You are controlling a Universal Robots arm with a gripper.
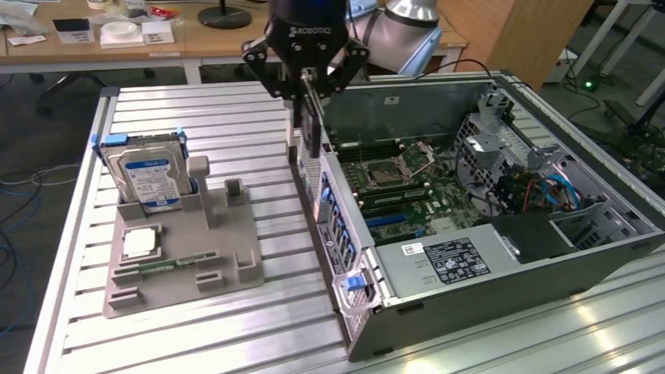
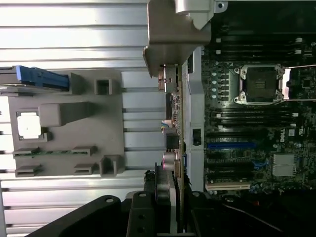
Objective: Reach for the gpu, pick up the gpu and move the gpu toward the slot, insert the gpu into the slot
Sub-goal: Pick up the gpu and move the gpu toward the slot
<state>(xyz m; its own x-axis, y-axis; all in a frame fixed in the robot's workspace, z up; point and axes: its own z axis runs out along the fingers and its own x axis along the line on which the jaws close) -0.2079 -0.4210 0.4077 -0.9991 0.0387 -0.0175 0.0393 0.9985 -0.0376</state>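
Above the side wall of the open computer case, the gpu is held upright and edgewise by the gripper, whose jaws are closed on the card's upper part. From the wrist view, the gpu is seen as a thin edge with its pale metal bracket at one end, hanging over the case wall just beside the green motherboard. The slot is seen on that board, apart from the card. On the ribbed tabletop, a hard drive is carried by a grey fixture.
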